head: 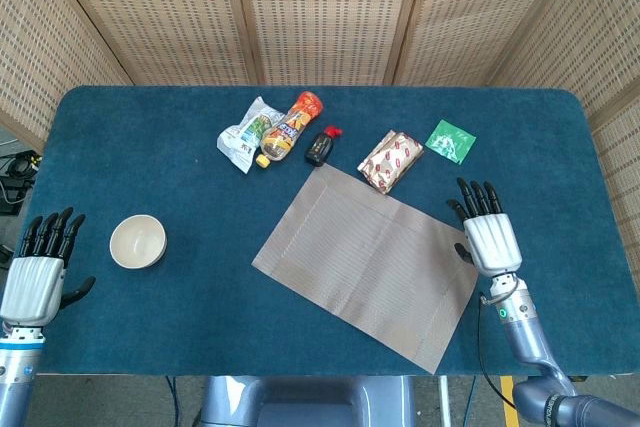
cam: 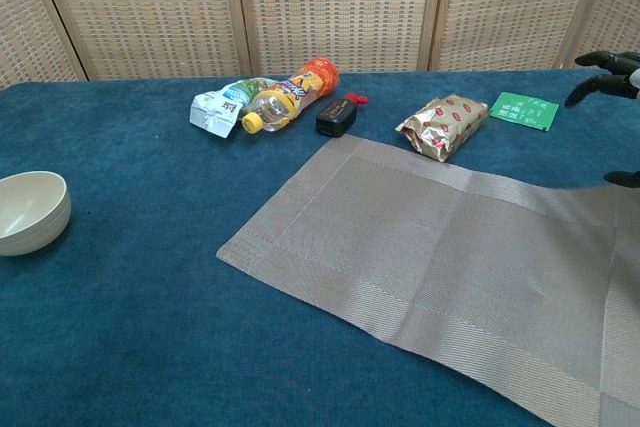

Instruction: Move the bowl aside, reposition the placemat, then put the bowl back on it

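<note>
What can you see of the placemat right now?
The placemat is a grey-brown woven rectangle with a wider border band, lying flat and skewed on the blue table. Its far edge runs just beside the red-patterned snack packet; whether they touch is unclear. The right hand is at its right edge. Nothing sits on it.

one bowl (head: 137,241), one placemat (head: 366,264), two bottles (head: 289,128)

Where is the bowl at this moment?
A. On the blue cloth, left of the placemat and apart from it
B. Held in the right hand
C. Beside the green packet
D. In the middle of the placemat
A: the bowl sits on bare blue cloth near the left hand, well clear of the placemat.
</note>
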Robot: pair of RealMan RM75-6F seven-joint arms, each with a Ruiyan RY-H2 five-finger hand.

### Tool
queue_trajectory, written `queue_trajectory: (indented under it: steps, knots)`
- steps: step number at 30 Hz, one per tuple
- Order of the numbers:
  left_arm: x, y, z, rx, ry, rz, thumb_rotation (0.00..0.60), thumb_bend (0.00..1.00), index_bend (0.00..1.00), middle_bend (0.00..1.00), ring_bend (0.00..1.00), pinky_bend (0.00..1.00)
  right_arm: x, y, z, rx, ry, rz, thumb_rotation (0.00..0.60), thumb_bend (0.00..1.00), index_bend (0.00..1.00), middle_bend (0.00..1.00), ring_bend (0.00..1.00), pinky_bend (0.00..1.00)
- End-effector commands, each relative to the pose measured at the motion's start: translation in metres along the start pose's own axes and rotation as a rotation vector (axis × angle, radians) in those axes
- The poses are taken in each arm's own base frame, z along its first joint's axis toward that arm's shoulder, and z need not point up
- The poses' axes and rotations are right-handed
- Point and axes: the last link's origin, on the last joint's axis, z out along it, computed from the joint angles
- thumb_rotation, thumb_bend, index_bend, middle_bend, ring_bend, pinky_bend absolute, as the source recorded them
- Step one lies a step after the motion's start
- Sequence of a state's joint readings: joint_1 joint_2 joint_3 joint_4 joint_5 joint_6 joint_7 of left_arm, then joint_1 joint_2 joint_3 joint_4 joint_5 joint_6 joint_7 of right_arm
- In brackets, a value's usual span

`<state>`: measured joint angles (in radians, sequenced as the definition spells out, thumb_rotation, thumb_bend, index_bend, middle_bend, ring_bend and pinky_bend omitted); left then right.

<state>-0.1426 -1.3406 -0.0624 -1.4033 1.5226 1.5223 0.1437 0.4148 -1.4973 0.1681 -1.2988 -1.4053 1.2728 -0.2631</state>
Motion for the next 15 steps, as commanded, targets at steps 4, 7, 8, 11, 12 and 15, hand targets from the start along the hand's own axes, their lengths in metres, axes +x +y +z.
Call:
queue_trajectory:
  steps: [4,7,8,11,12,15]
  knots:
    - [-0.002,0.003,-0.001,-0.014,-0.005,0.005,0.600,0.19,0.04,0.00,0.00,0.00,0.015,0.020,-0.020,-0.075,0.057,0.048,0.600,0.28,0.02,0.00,0.00,0.00]
    - [-0.001,0.007,0.001,-0.029,-0.004,-0.001,0.600,0.19,0.04,0.00,0.00,0.00,0.022,0.027,-0.042,-0.089,0.064,0.133,0.600,0.24,0.02,0.00,0.00,0.00]
    - [0.000,0.009,0.002,-0.034,-0.003,-0.005,0.600,0.19,0.04,0.00,0.00,0.00,0.024,0.028,-0.049,-0.087,0.063,0.154,0.600,0.23,0.02,0.00,0.00,0.00]
    - [0.002,0.015,0.006,-0.059,-0.007,-0.020,0.600,0.19,0.04,0.00,0.00,0.00,0.031,0.032,-0.069,-0.088,0.070,0.193,0.600,0.21,0.02,0.00,0.00,0.00]
    - [0.002,0.017,0.008,-0.070,-0.009,-0.020,0.600,0.18,0.04,0.00,0.00,0.00,0.033,0.033,-0.075,-0.088,0.076,0.200,0.600,0.21,0.02,0.00,0.00,0.00]
    - [0.005,0.026,0.019,-0.110,-0.008,0.002,0.600,0.10,0.05,0.00,0.00,0.00,0.037,0.036,-0.096,-0.080,0.089,0.219,0.600,0.20,0.02,0.00,0.00,0.00]
